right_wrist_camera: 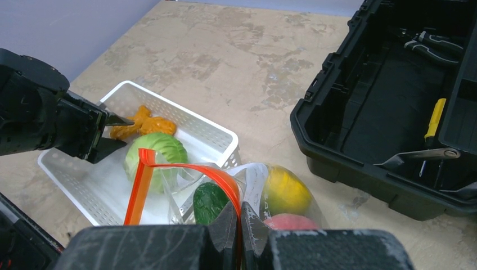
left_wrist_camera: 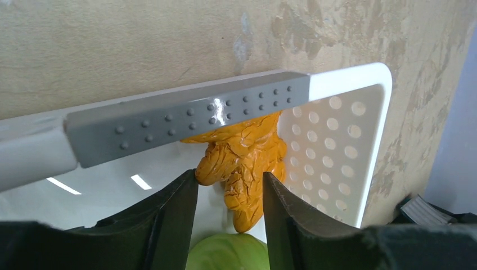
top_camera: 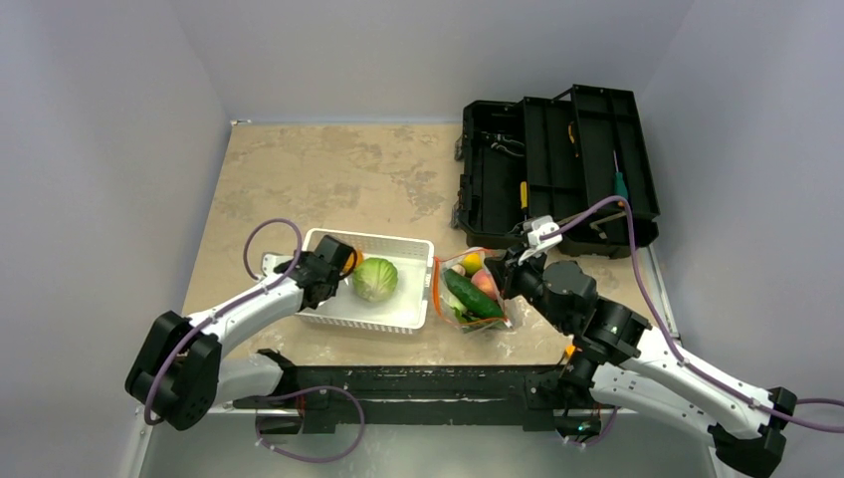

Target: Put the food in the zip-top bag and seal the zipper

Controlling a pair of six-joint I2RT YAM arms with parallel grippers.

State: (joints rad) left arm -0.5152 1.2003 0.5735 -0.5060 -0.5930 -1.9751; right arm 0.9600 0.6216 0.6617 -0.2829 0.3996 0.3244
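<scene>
Basket [top_camera: 398,242] holds cabbage [top_camera: 375,279] and an orange piece [left_wrist_camera: 242,157], left gripper [left_wrist_camera: 230,219] spread around it; right gripper [right_wrist_camera: 240,216] pinches the zipper [right_wrist_camera: 191,167] of the food-stuffed bag [right_wrist_camera: 254,175].

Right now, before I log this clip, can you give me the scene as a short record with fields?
Left fingers: apart, straddling the knobbly orange food piece inside the white perforated plastic basket; firm grip unclear
Also in basket: round green cabbage
Right fingers: pinched on the orange-red zipper strip of the clear plastic zip-top bag
Bag mouth: open
In bag: dark green cucumber, yellow mango, pink peach
Far right: open black plastic toolbox
</scene>
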